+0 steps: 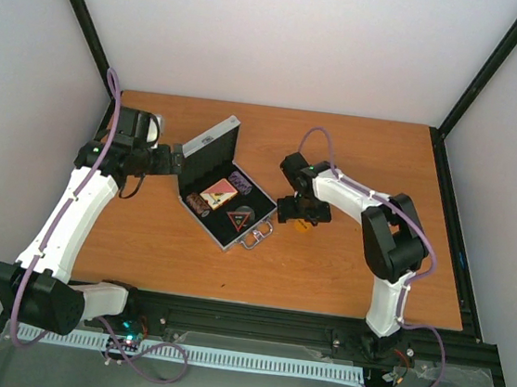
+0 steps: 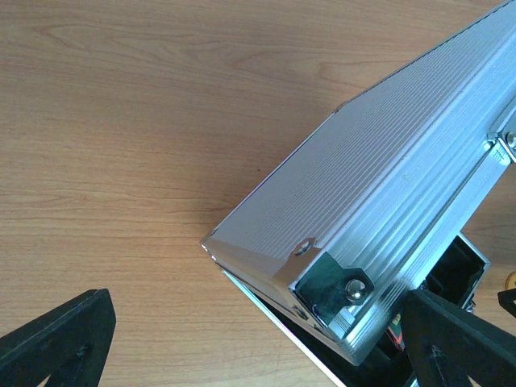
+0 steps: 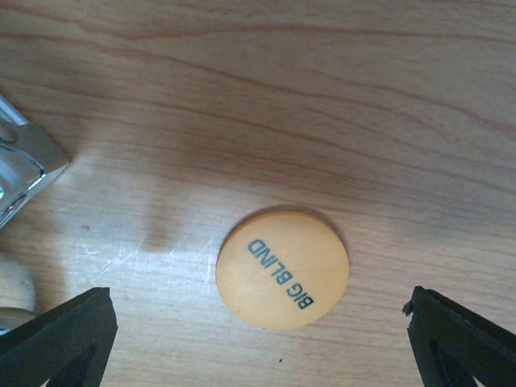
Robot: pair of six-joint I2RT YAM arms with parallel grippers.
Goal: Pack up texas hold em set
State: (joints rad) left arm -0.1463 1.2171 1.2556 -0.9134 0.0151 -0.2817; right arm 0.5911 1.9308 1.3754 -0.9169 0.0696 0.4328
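right gripper [image 3: 260,334] is released: fingers spread wide, nothing between the pads. the orange disc [image 3: 282,268] marked "big blind" lies flat on the table [image 3: 242,81] directly under the gripper, between the two fingers and a little toward the right-hand one, touching neither. a bright metal corner of the case shows past the left-hand finger; a pale rounded thing at that edge i cannot identify. left gripper [image 2: 254,347] is also released, fingers wide apart; the corner of the raised lid [image 2: 379,169] sits between them, close to the right-hand finger and well clear of the other. in the top view the case [image 1: 204,224] lies open between the two grippers, with the red card deck [image 1: 218,192], chip stacks [image 1: 197,203] and dark triangular button [image 1: 237,217] already in the lining. judgement: the disc looks like the piece left to pack before closing. risks from here: the disc is thin and flat on the wood, so closing fingers may ride over its rim or pinch only one edge, and it could skid toward the case or flip. coming down too low would scrape the fingertips on the table. on the other side, any nudge from the left gripper against the lid corner could swing the lid down or shift the case, closing it with the disc outside or on the right gripper.
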